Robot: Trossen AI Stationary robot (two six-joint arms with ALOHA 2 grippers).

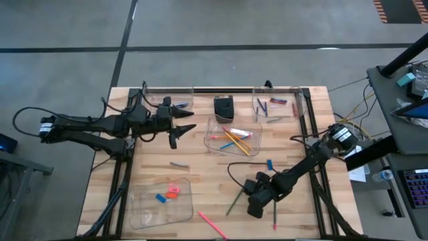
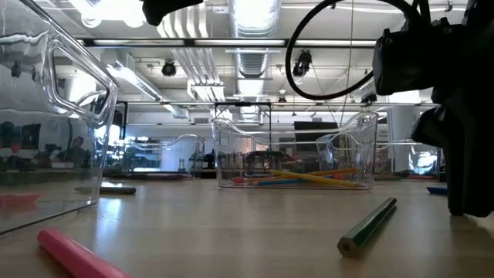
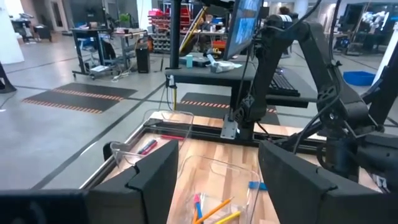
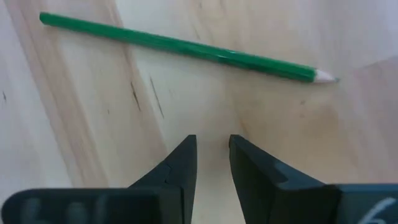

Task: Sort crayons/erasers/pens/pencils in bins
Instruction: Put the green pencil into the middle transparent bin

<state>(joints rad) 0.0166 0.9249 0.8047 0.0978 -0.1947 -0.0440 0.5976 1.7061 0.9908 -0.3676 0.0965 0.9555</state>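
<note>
1. The table fills the middle of the high view, with the left arm stretched in from the left edge, its left gripper spread wide above centre.
2. The pencil bin sits at centre frame and holds orange, yellow and blue sticks; an eraser bin is lower left.
3. The right gripper hangs lower right of centre, fingers only a narrow gap apart, holding nothing.
4. A green pencil lies flat on the wood just beside those fingertips, not touching them.

You see even bright light from ceiling lamps, which glare; the near pink pencil is blurred.
</note>
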